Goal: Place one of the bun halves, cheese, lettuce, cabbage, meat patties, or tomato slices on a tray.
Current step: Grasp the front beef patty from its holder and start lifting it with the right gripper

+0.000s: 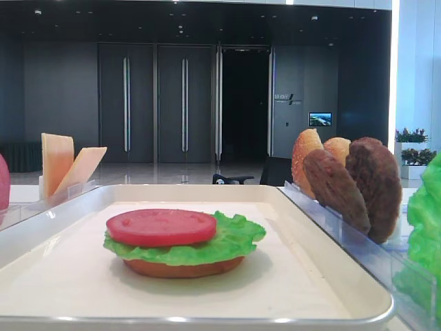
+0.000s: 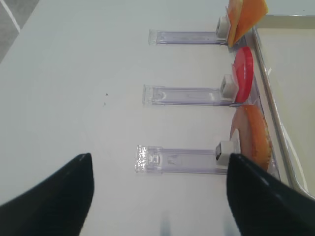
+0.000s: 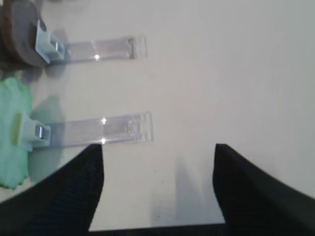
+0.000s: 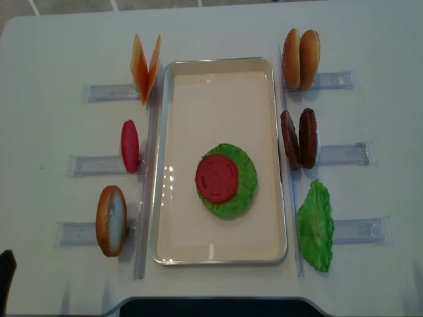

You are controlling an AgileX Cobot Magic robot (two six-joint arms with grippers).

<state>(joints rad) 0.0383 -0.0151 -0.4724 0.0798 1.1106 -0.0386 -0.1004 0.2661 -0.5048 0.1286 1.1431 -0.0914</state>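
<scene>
Stack on tray [image 4: 221, 72] so far: flat bun base [image 1: 183, 267] at bottom, lettuce leaf [image 4: 243, 188] on it, tomato slice [image 4: 217, 178] on top, sitting a bit below tray centre in the overhead view. Between picks imo, nothing in transit. Right gripper [image 3: 158, 164]: jaws spread wide, nothing between them, hovering over bare table just beside the clear racks [image 3: 106, 129] holding the spare lettuce [image 3: 12, 135] and the patties. Left gripper [image 2: 160, 169]: jaws also wide apart, empty, above table on the left side, near the rack with a bun half [image 2: 253, 135]; spare tomato [image 2: 242, 73] and cheese slices [image 2: 243, 17] stand in the racks beyond. Meat patties [image 4: 299, 139] stand upright in their rack right of tray, well clear of the stack; two domed buns [image 4: 301, 49] behind them. Next logical pick prob a patty w/ right arm: needs jaws lined up across the disc's thin edge, lift straight out of slot, then lay flat on the tomato w/o shoving the stack. Risk: patty tips or drags the rack.
</scene>
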